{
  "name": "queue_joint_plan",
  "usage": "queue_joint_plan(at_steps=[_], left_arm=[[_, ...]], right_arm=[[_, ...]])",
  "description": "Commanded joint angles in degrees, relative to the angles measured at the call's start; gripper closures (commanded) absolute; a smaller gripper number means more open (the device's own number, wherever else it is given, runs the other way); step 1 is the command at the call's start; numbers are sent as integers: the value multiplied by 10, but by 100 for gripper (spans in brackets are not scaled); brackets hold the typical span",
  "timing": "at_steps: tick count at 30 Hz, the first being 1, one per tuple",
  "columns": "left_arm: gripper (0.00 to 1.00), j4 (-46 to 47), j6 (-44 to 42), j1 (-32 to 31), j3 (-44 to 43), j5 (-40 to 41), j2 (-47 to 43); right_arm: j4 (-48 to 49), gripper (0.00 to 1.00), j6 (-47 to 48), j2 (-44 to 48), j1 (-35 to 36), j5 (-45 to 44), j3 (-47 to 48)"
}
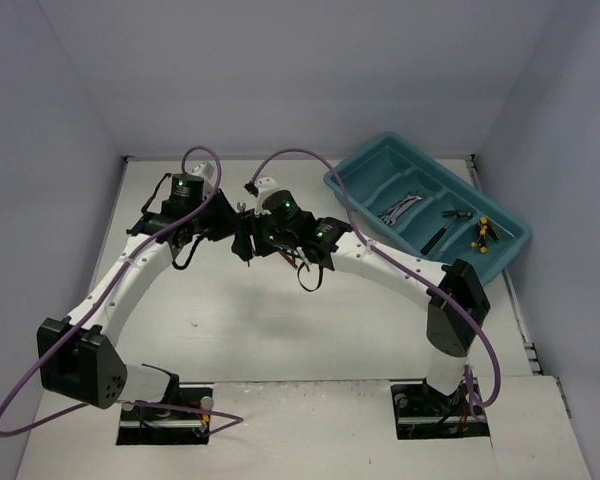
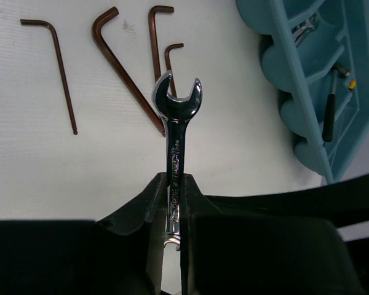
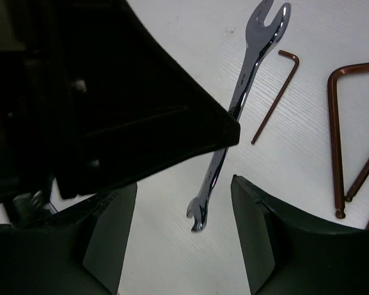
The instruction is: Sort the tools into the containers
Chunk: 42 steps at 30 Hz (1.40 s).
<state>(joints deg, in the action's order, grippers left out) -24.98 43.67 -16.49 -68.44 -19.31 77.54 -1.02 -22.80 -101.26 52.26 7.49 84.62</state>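
The silver wrench [image 2: 175,132] jutted toward twelve o'clock from the left gripper [image 2: 172,184], clamped tight on its shank, hex keys [image 2: 120,67] at eleven, teal tray [image 2: 307,110] at two, while the right gripper [image 3: 184,212] gaped empty around its tail!

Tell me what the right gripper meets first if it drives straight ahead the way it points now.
Most likely the silver wrench, held by the shut left gripper: its lower end sits between the open fingers of the right gripper. Depth is unclear; the white table lies behind it.
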Motion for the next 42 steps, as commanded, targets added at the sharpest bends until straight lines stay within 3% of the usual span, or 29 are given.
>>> queue_joint_plan(at_steps=[1,5,11,15,18,23,25,33,38,42], left_arm=[[100,59,26,-4,-1,-27,-48],[100,60,27,-3,9,-30,-63],[100,60,29,-5,27,-36,-76],[100,61,25,-6,35,-32,-84],[96,43,18,-5,40,-12,-93],[41,-4,-19,-5,44,62,-114],[31,-24,-45,-4,50,91,-133],[16,-80,-156,1,85,249,-193],[10,-77,-187,8,147,285,-232],[9,-54,-202,10,183,291,-254]], right_arm=[[37,42,7,-11,6,-11,41],[38,50,9,-15,7,-28,42],[38,84,13,-6,7,-54,36],[37,100,13,9,3,-81,19],[36,100,1,28,-10,-117,-7],[12,100,-52,71,-94,-147,-47],[-1,100,-54,86,-128,-166,-60],[-56,100,-54,86,-343,-221,-50],[-63,100,-69,2,-435,-221,-13],[-64,97,-77,-69,-468,-192,33]])
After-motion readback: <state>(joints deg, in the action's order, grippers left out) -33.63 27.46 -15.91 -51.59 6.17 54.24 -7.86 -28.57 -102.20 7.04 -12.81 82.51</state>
